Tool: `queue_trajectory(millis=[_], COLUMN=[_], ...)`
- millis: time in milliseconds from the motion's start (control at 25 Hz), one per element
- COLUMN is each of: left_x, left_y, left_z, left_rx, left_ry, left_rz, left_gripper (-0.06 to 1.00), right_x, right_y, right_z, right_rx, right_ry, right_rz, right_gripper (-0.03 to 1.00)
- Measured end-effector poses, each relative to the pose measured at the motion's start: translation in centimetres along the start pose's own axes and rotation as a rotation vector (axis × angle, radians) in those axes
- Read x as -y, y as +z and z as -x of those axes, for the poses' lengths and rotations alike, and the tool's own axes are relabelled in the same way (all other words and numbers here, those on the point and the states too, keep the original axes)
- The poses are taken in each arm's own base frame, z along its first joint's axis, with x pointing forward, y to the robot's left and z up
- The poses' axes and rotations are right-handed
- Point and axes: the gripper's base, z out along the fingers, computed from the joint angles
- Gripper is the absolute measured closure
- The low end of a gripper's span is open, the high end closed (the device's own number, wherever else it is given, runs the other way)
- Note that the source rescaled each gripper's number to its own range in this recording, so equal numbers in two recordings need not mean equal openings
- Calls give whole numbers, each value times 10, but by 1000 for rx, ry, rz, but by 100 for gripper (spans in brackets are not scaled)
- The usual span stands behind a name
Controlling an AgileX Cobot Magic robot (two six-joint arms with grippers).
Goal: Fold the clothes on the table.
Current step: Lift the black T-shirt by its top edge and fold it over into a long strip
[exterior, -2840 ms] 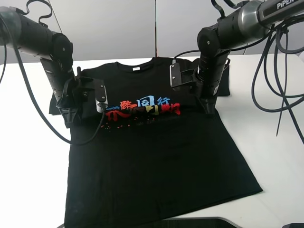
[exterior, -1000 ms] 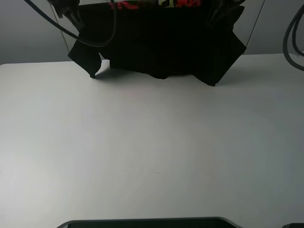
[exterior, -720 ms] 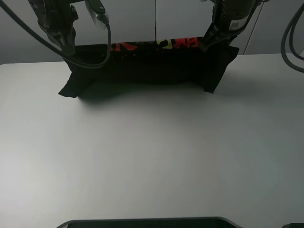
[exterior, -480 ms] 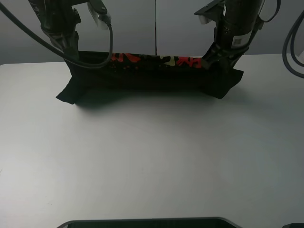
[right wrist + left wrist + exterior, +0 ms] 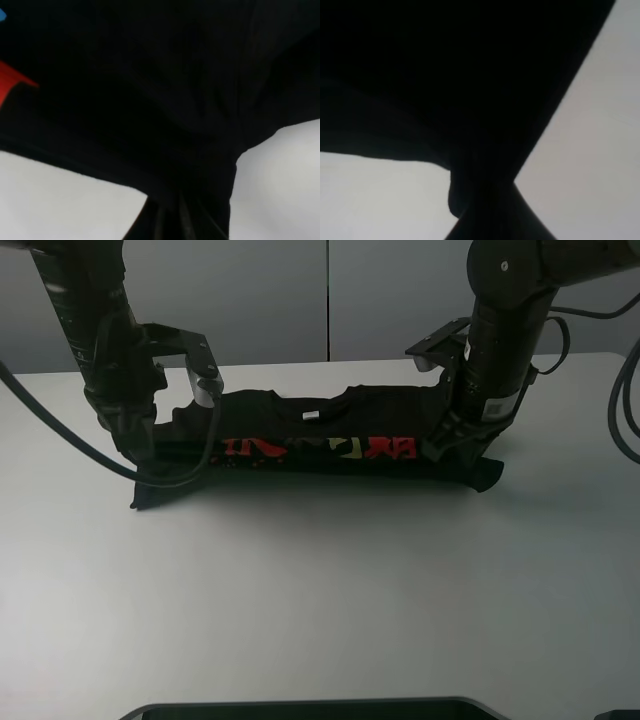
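The black T-shirt [image 5: 320, 435] is held folded into a narrow band across the far part of the white table [image 5: 320, 600], with its collar and the red and yellow print facing up. My left gripper [image 5: 140, 462] is shut on the shirt's left end. My right gripper [image 5: 443, 448] is shut on its right end. Both hold the cloth above the tabletop. In the left wrist view black cloth [image 5: 445, 75] fills much of the frame. In the right wrist view black cloth [image 5: 150, 90] with a red patch of print spreads above the fingers.
Grey wall panels [image 5: 330, 300] stand behind the table. A dark object's edge [image 5: 310, 708] shows at the table's near edge. Cables [image 5: 625, 390] hang at the right.
Both grippers have risen with the shirt. The shirt that lay flat has been lifted into a folded band with the collar still showing.
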Motion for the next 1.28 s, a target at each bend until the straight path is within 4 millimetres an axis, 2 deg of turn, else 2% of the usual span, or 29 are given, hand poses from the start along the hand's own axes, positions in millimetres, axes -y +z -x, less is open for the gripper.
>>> queue_trajectory(millis=[120, 280, 600, 840, 1040, 1160, 1280], left_x=[2, -4, -23, -37, -46, -50, -53], left_y=[11, 13, 9, 3, -2, -5, -2], left_z=[-1, 4, 18, 25, 26, 27, 31], left_rx=[-18, 22, 177, 245, 261, 272, 283], left_ry=[0, 8, 44, 62, 70, 97, 134], left_rz=[-24, 36, 249, 423, 541, 589, 626], left_gripper=[94, 94, 94, 94, 94, 94, 94], right_x=[-1, 3, 13, 20, 33, 45, 53], right_y=[2, 1, -7, -12, -15, -7, 11], right_z=[1, 11, 36, 43, 47, 48, 50], right_rx=[19, 129, 406, 480, 541, 560, 541], right_ry=[1, -27, -151, -256, -237, -217, -237], right_rz=[1, -44, -189, -299, -373, -381, -381], right_gripper=[97, 97, 97, 97, 97, 97, 97])
